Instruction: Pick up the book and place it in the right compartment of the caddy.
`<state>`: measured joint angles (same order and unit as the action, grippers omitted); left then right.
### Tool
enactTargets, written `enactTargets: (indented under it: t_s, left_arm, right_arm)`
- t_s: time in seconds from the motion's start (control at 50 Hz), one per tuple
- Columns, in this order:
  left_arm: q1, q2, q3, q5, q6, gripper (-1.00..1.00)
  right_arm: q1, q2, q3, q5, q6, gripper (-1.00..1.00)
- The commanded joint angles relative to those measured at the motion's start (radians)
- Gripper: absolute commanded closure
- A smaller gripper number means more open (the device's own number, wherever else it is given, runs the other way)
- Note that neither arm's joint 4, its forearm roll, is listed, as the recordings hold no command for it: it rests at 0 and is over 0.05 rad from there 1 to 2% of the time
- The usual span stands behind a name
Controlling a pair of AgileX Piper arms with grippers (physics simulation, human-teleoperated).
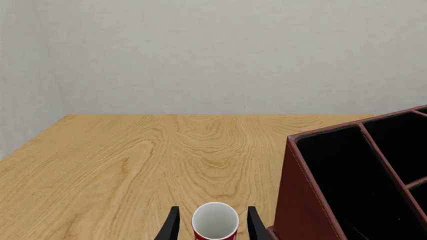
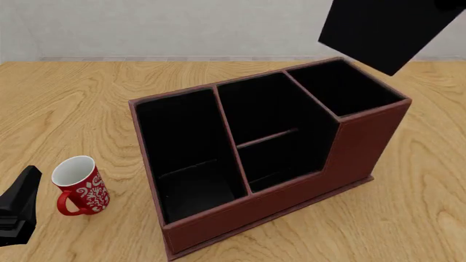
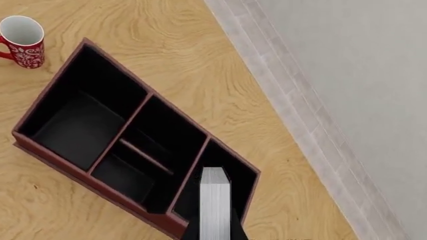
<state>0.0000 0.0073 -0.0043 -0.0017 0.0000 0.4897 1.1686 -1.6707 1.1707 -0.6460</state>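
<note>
My right gripper [image 3: 215, 229] is shut on the book [image 2: 384, 30] and holds it in the air, tilted, above the back right of the caddy [image 2: 291, 196]. In the right wrist view the book's white page edges [image 3: 215, 205] hang over the right compartment [image 3: 217, 156], apart from it. The right compartment [image 2: 342, 87] is the small square black-lined cell at the caddy's right end. The gripper itself is almost out of the front view. My left gripper [image 1: 213, 231] is open, low at the front left [image 2: 18, 210], holding nothing.
A red and white mug [image 2: 82, 188] stands upright left of the caddy, just ahead of my left gripper's fingers [image 1: 172, 227]. The caddy's tall side wall [image 1: 300, 200] rises close beside the mug. A grey wall [image 1: 213, 55] bounds the table's far edge.
</note>
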Motion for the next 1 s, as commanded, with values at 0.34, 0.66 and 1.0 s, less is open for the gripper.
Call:
enactTargets:
  t_s: [0.34,0.66,1.0]
  left_arm:
    - [0.0,0.0,0.0,0.0,0.0,-1.0]
    - [0.0,0.0,0.0,0.0,0.0,-1.0]
    - [0.0,0.0,0.0,0.0,0.0,-1.0]
  right_arm:
    - [-0.06,0.049,0.082,-0.12,0.064,1.0]
    - [-0.096,0.059,0.111,-0.161,0.086,1.0]
    - [-0.125,0.082,0.125,-0.193,0.118,1.0]
